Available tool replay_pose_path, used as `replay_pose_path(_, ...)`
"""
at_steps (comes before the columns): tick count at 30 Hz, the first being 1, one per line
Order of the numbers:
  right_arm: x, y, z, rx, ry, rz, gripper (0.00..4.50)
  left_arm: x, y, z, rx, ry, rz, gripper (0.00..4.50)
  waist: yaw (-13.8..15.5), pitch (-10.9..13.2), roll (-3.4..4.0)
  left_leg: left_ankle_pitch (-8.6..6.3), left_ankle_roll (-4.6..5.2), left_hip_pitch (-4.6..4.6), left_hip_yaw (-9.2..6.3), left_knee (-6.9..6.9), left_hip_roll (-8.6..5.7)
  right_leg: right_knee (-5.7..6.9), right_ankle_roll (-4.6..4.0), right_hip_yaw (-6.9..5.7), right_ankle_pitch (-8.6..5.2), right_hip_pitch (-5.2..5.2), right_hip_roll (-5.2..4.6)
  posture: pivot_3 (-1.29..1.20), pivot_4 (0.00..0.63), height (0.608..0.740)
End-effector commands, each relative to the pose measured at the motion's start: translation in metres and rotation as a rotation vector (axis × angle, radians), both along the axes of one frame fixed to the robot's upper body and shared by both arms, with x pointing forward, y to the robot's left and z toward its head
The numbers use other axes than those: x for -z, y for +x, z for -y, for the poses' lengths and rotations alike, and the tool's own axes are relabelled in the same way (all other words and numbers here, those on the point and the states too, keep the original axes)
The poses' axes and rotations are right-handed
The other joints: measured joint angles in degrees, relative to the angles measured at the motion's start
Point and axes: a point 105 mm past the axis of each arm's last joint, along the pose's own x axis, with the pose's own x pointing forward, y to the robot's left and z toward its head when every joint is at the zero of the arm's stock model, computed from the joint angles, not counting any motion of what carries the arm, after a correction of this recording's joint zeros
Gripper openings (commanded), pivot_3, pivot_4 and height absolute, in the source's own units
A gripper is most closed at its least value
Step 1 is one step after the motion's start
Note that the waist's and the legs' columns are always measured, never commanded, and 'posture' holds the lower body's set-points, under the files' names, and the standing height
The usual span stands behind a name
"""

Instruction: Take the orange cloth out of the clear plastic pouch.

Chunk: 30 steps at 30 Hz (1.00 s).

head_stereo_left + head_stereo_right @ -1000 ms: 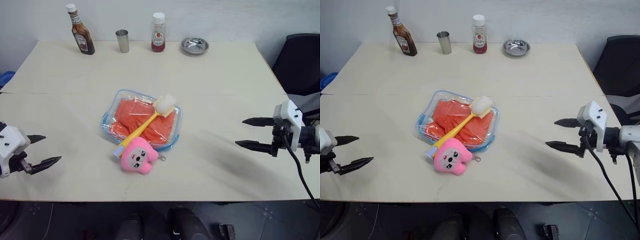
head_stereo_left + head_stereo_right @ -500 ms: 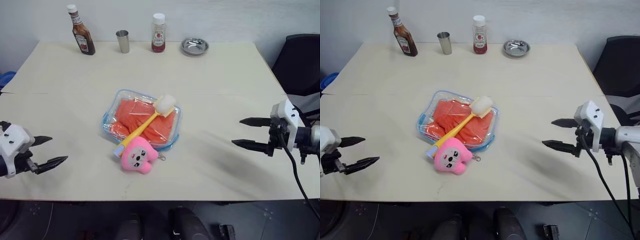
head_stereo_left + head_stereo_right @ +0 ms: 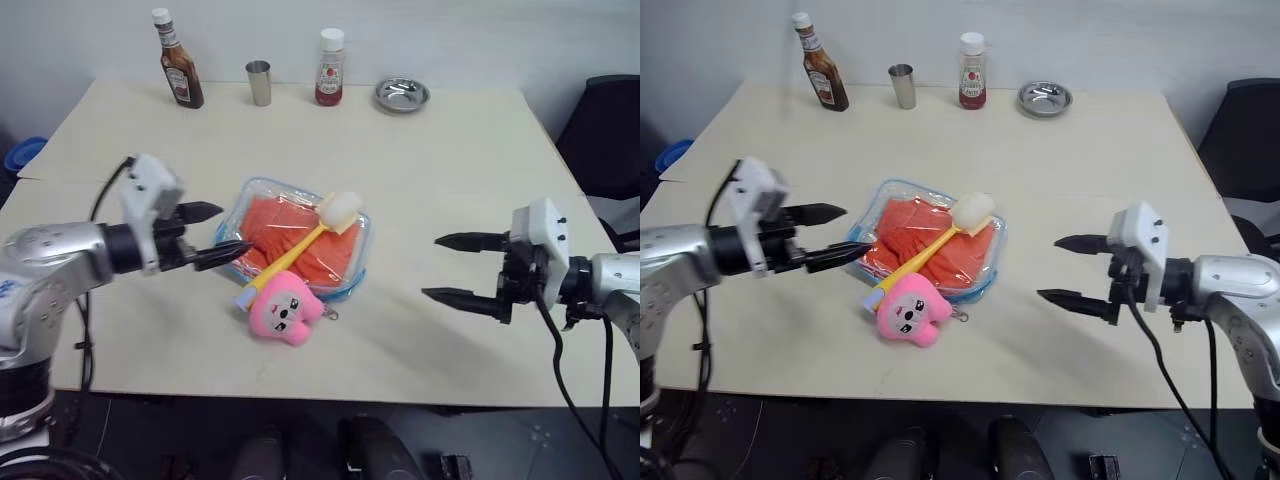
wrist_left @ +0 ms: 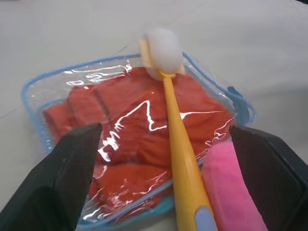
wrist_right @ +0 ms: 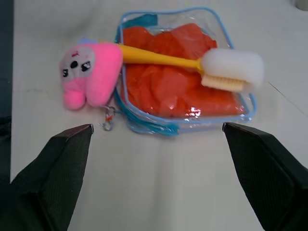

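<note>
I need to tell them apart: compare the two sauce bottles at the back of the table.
The left bottle is dark brown, with a narrow neck, and leans a little in the head views; the right bottle is red, squatter, and stands upright. The left bottle is beside a metal cup; the right bottle is between that cup and a metal dish. Both have white caps and labels.

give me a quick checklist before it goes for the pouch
1. Left end effector open: ok.
2. Right end effector open: ok.
3. Orange cloth inside the clear plastic pouch: ok.
4. Top of pouch free: not ok, a yellow brush lies across it.
5. Pink plush toy away from pouch: not ok, it sits at the near edge.
6. Pouch opening unzipped: cannot tell.
</note>
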Motion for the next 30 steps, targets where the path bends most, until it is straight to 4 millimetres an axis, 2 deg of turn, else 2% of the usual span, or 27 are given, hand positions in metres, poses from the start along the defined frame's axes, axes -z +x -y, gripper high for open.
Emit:
replay_pose_path(1,-0.009,-0.012,-0.019,-0.049,0.024,0.053,4.5,0.003,0.019,0.024,-0.017,0.081,0.007,4.48,-0.02,0.0,0.0,0.01,-0.02,-0.06,0.0,0.04,0.0,0.02,0.01,0.0,0.0,-0.04,0.01,0.0,0.15,0.74)
replay_pose_path(6,-0.007,-0.016,-0.026,-0.043,0.045,0.066,4.5,0.016,0.05,0.053,-0.022,0.162,0.027,4.48,-0.01,0.0,0.0,0.03,-0.05,-0.27,-0.02,0.27,-0.01,0.1,0.01,0.0,0.01,-0.19,0.03,0.0,0.15,0.74)
replay_pose_path(9,-0.005,-0.016,-0.027,-0.028,0.051,0.073,4.5,0.024,0.059,0.071,0.013,0.157,0.0,4.48,0.07,0.0,-0.01,0.02,-0.04,-0.37,-0.03,0.46,0.02,0.14,0.01,-0.01,0.01,-0.24,0.03,0.0,0.15,0.74)
replay_pose_path(13,-0.006,-0.018,-0.026,-0.017,0.059,0.083,4.5,0.036,0.07,0.081,0.008,0.214,0.005,4.48,0.07,0.0,-0.01,0.01,-0.02,-0.43,-0.04,0.61,0.01,0.18,0.02,-0.01,0.01,-0.26,0.02,0.0,0.15,0.74)
replay_pose_path(16,-0.007,-0.019,-0.026,-0.01,0.064,0.089,4.5,0.041,0.072,0.088,0.021,0.202,-0.01,3.91,0.08,0.0,-0.01,0.01,-0.02,-0.43,-0.05,0.64,0.01,0.23,0.02,-0.01,0.01,-0.26,0.03,0.0,0.15,0.74)
replay_pose_path(22,-0.006,-0.018,-0.024,-0.004,0.064,0.092,4.5,0.049,0.077,0.08,-0.018,0.241,0.001,1.92,0.07,0.0,-0.01,0.01,-0.02,-0.44,-0.05,0.67,0.02,0.26,0.02,-0.01,0.01,-0.28,0.03,0.0,0.15,0.74)
replay_pose_path(27,-0.005,-0.016,-0.025,-0.013,0.065,0.093,4.5,0.05,0.071,0.077,-0.039,0.206,-0.016,0.35,0.11,0.0,-0.01,0.01,-0.02,-0.45,-0.05,0.71,0.02,0.27,0.02,-0.01,0.01,-0.28,0.01,0.0,0.15,0.74)
replay_pose_path(30,-0.006,-0.015,-0.027,-0.034,0.072,0.091,4.5,0.038,0.07,0.072,-0.084,0.114,-0.025,0.27,0.1,0.0,-0.01,0.01,-0.01,-0.46,-0.06,0.74,0.03,0.31,0.02,-0.02,0.01,-0.28,0.02,0.0,0.15,0.74)
